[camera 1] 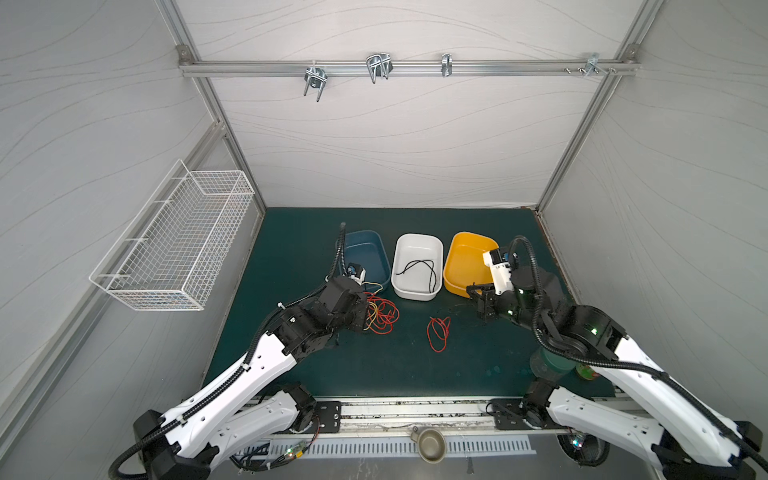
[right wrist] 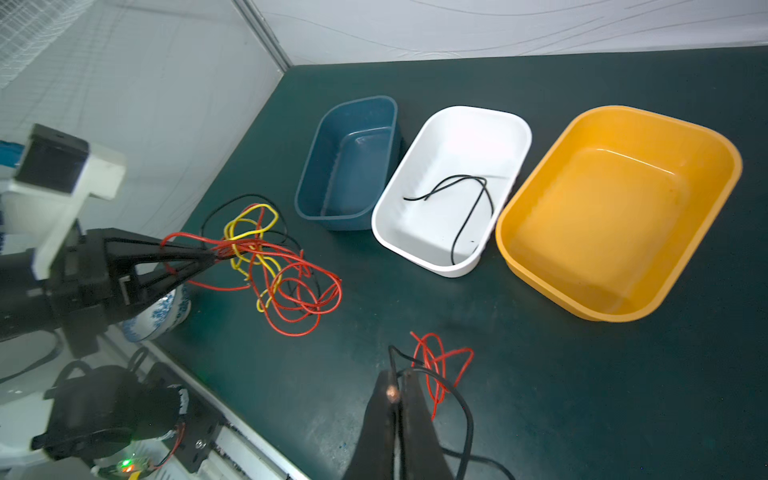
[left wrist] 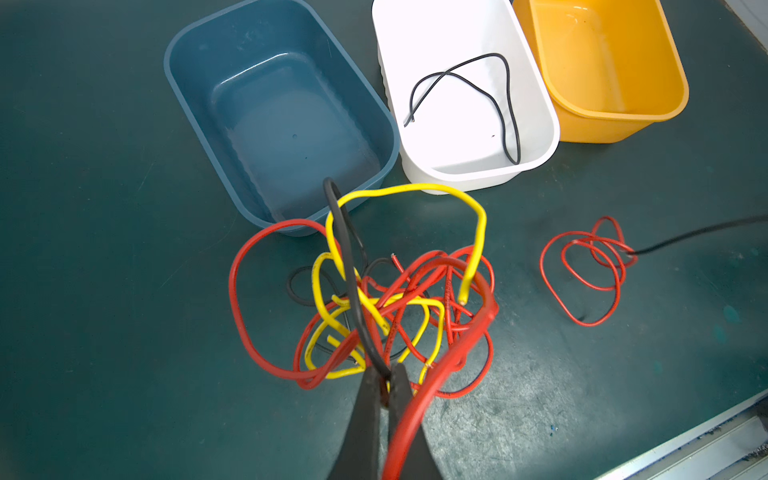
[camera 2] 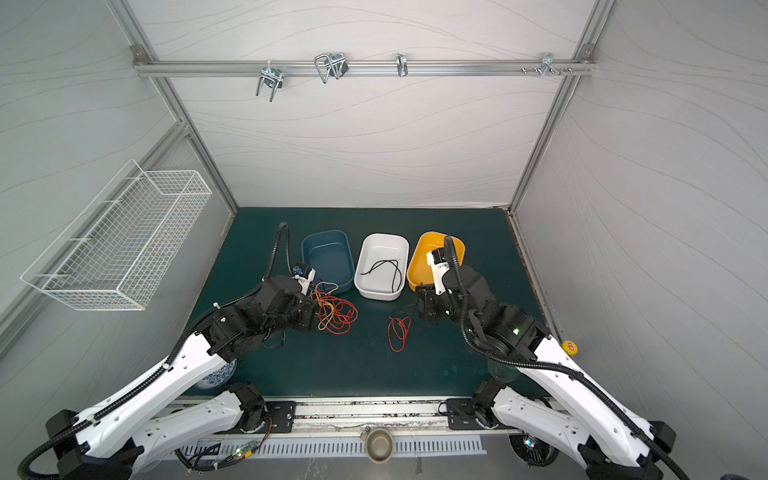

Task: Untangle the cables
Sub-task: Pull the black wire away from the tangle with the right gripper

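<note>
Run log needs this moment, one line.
left gripper: shut on tangled black cable; right gripper: shut on separate thin black cable; white plastic tub: looped black cable

Bare mat (camera 1: 411, 370) lies open between the tangled cables (camera 1: 382, 313) and loose red cable (camera 1: 438, 332); tubs (camera 1: 415, 295) block the far side.

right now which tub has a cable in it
The white tub, in the middle, holds a black cable; the blue tub and yellow tub are empty.
</note>
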